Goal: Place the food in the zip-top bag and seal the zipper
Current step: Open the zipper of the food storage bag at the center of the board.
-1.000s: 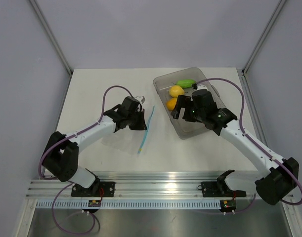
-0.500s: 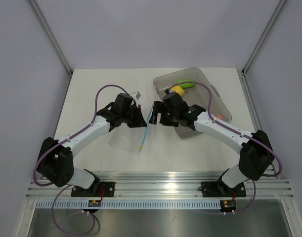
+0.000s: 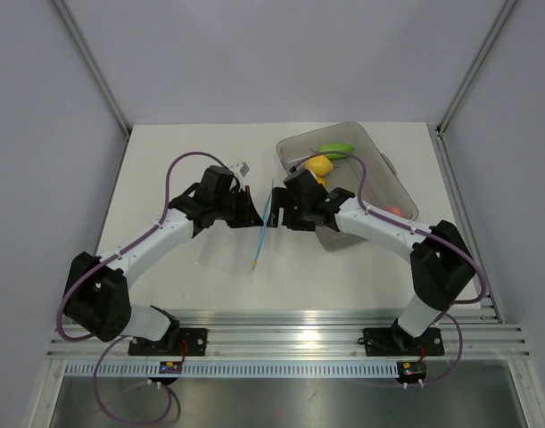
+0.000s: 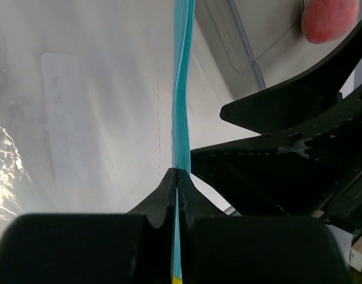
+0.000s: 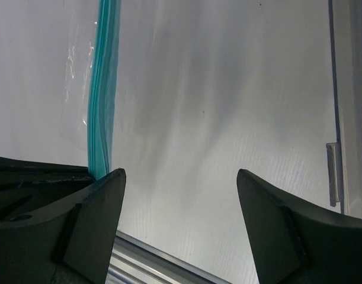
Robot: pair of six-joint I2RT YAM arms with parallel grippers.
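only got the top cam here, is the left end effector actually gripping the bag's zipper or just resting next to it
Observer: Gripping. The left wrist view shows the left end effector pinched shut on the teal zipper.
Operator: and the right one, clamped on it yet
Observer: No. In the right wrist view the right end effector stands open. The zipper runs down to the tip of one finger, and the gap between the fingers holds nothing.

a clear grey tray (image 3: pixel 384 175) sits at the white table's (image 3: pixel 165 160) far right.
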